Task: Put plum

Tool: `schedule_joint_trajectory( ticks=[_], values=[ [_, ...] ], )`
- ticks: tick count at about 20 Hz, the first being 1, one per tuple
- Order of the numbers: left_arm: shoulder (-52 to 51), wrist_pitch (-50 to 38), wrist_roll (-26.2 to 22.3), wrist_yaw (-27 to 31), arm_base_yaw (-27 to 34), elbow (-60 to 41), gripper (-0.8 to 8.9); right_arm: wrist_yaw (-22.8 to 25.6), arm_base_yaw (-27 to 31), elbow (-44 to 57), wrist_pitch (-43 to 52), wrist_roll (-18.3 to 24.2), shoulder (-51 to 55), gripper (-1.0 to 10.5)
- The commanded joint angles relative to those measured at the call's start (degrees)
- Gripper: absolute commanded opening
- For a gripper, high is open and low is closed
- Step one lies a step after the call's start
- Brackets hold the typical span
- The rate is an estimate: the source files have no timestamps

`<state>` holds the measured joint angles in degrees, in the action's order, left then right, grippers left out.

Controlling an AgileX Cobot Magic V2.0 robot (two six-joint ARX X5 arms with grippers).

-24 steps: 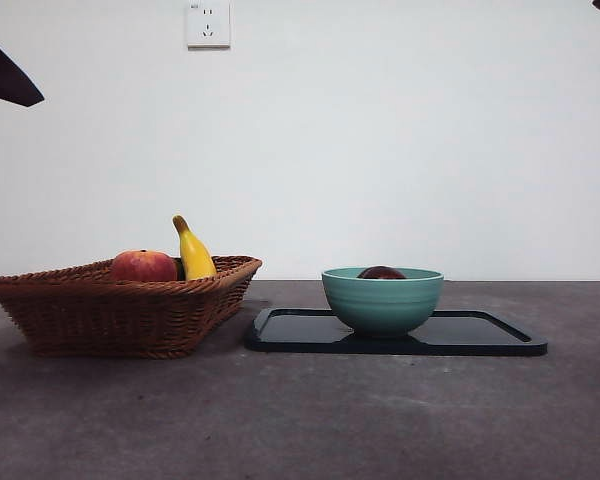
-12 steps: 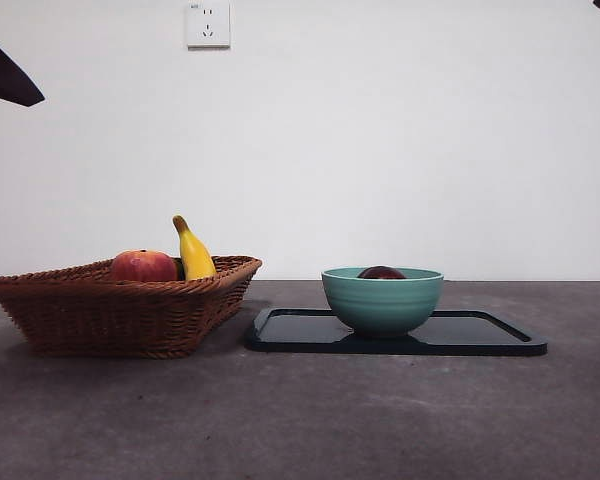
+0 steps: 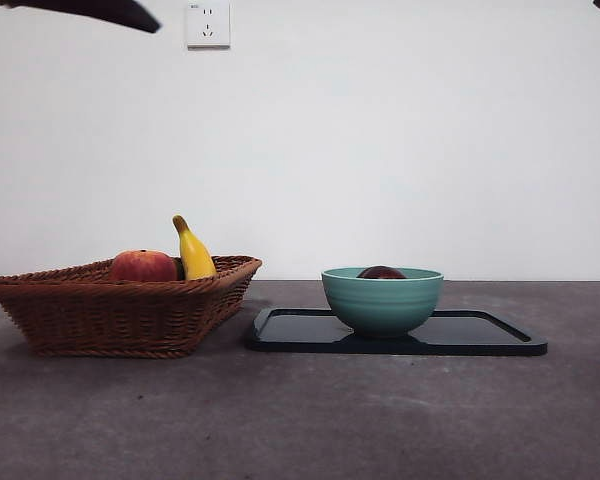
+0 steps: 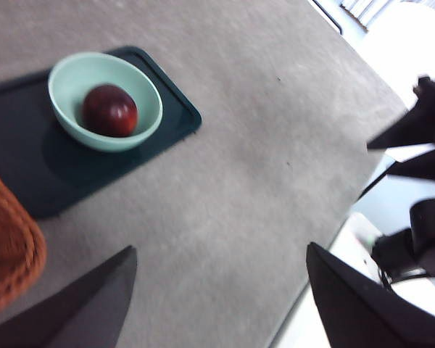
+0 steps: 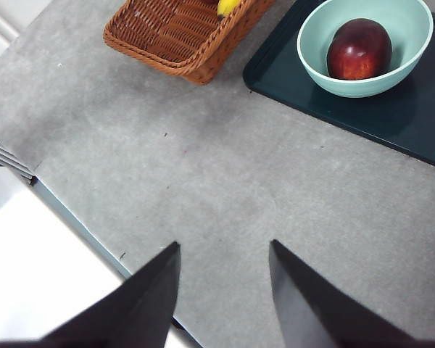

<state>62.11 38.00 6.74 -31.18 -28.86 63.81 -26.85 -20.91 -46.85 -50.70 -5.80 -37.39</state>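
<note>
The dark maroon plum (image 3: 381, 272) lies inside the teal bowl (image 3: 382, 302), which stands on the black tray (image 3: 480, 335). The plum also shows in the left wrist view (image 4: 109, 110) and the right wrist view (image 5: 359, 49). My left gripper (image 4: 221, 286) is open and empty, high above the table to one side of the bowl; its arm shows as a dark tip (image 3: 100, 12) at the top left of the front view. My right gripper (image 5: 223, 279) is open and empty, high over bare table near the edge.
A wicker basket (image 3: 120, 305) at the left holds a red-orange fruit (image 3: 143, 266) and a yellow banana (image 3: 193, 250). The basket also shows in the right wrist view (image 5: 181, 32). A wall socket (image 3: 208, 24) is on the back wall.
The dark arm tip at the left edge of the front view has moved up and to the right, to the top edge. The fruit, bowl and basket have not moved.
</note>
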Motion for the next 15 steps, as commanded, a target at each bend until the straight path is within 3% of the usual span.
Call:
schedule_joint_trajectory(
  ticks=[1,8,15],
  values=[
    [5.66,-0.31,0.83,2.19,-1.33,6.27,3.72,-0.15,-0.31,-0.39,0.48,0.46,-0.31,2.0],
    [25.27,-0.61,-0.07,7.56,-5.01,23.69,3.72,-0.15,-0.31,-0.39,0.48,0.46,-0.31,2.0],
    [40.39,-4.22,-1.57,11.78,-6.91,33.0,3.71,-0.15,-0.31,-0.39,0.42,0.48,-0.31,2.0]
  ],
)
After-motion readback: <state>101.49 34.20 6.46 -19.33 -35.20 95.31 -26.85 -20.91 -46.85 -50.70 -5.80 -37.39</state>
